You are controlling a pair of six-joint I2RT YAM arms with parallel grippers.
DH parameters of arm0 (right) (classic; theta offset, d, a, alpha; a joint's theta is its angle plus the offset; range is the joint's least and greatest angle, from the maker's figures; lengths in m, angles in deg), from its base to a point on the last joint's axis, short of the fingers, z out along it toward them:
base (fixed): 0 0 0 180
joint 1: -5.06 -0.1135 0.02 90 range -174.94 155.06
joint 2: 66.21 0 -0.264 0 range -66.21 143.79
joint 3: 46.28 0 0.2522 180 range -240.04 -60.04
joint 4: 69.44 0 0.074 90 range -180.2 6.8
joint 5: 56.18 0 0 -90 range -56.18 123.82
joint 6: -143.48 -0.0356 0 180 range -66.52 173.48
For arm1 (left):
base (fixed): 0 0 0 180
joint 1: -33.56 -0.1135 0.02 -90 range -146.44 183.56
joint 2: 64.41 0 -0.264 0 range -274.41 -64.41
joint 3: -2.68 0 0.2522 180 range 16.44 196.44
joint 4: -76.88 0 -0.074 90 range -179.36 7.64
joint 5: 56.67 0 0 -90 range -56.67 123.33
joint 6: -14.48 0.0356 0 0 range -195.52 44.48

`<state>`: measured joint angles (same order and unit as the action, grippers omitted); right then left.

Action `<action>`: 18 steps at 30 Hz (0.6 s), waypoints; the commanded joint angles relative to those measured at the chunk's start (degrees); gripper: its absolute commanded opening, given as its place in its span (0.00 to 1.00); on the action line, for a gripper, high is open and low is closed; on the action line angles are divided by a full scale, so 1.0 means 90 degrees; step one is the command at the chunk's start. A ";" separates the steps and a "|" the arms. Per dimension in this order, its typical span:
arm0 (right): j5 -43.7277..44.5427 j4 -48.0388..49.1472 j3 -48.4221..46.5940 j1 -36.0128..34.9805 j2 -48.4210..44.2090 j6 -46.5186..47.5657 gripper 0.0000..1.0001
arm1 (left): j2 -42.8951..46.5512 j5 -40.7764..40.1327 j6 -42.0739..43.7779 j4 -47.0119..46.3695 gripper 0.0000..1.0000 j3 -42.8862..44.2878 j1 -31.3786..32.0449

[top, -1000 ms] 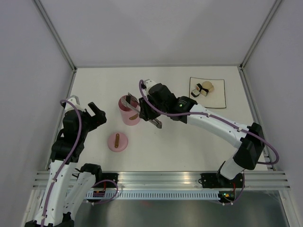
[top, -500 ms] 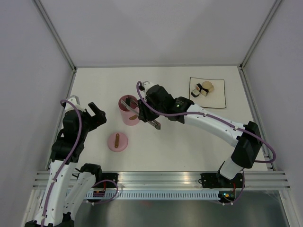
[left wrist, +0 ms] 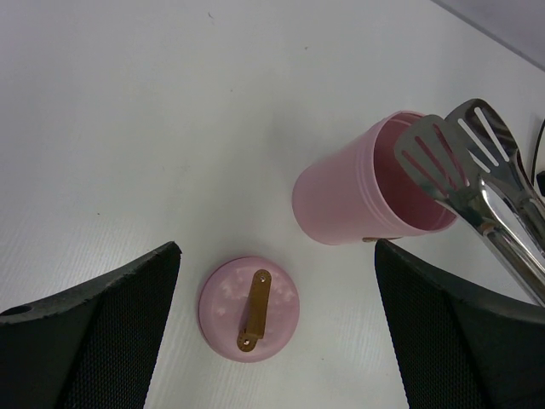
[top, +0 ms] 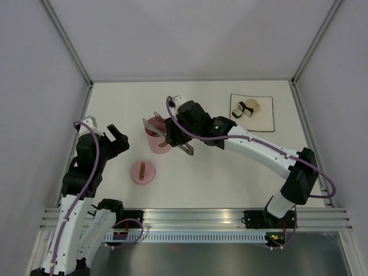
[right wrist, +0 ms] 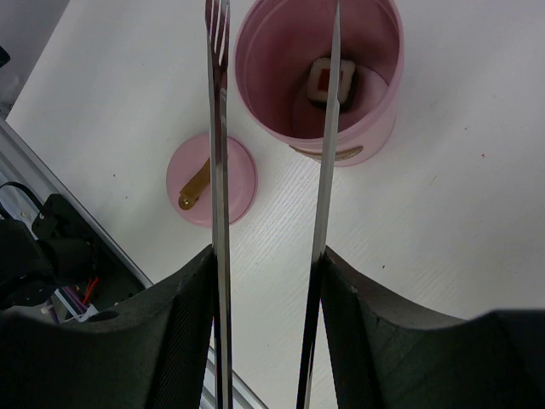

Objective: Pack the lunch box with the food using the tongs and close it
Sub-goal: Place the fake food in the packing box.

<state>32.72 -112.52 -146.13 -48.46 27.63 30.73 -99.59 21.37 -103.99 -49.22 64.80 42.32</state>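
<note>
Right wrist view: right fingers [right wrist: 170,341] gripped the tongs [right wrist: 219,170], blades parted lengthwise over the lunch box [right wrist: 375,102]; in the top view, uncollected food [top: 246,108] waited far right on the plate [top: 264,121]; left fingers [left wrist: 102,341] gaped wide.

Overhead view, two wrist close-ups, shared lunch box [top: 154,141]

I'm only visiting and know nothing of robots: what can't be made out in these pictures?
- Top view: the lunch box's inside, hidden by the tongs.
- Top view: the food on the plate, too small to count.
- Right wrist view: the tongs' joined end, cut off by the bottom edge.
- Left wrist view: the lunch box's bottom, hidden by its own wall.
</note>
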 commanded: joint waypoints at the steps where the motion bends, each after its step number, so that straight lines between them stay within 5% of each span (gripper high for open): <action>1: 0.0084 0.0250 -0.0396 -0.0040 0.0032 -0.0071 0.55 | 0.0041 -0.0057 0.0233 -0.0232 1.00 -0.0002 -0.0006; 10: 0.0592 -0.0004 -0.0504 0.1091 -0.0630 -0.0110 0.51 | 0.0090 -0.0028 0.0243 -0.0222 1.00 -0.0002 0.0004; 18: 0.1402 -0.0277 0.1182 0.3035 -0.1783 0.0027 0.50 | 0.0159 0.0041 0.0253 -0.0251 1.00 -0.0012 0.0004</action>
<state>41.44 -114.03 -141.23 -23.63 16.55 30.76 -98.45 21.43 -103.53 -49.31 64.80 42.32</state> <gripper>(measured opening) 0.502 0.994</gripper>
